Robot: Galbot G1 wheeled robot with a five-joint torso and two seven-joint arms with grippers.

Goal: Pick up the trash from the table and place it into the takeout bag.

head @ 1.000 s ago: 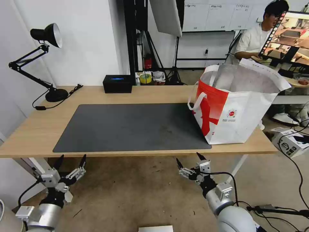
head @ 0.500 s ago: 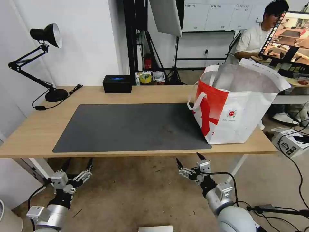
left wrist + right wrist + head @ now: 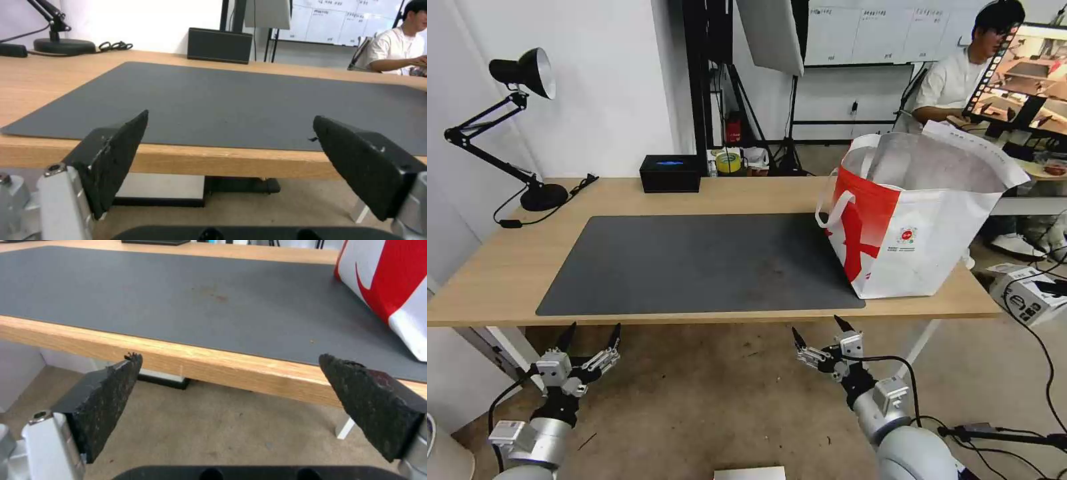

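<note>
Takeout bag (image 3: 917, 220) is stood open-mouthed at the right of the bench (image 3: 507, 267), ready for loading. Both the left claw (image 3: 589, 345) and right claw (image 3: 820, 337) are held spread and empty below its near edge.

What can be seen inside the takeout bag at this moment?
Through the open top of the takeout bag, standing on the right end of the table, only silver foil lining shows. Its walls hide the bottom, so any contents cannot be seen.
</note>
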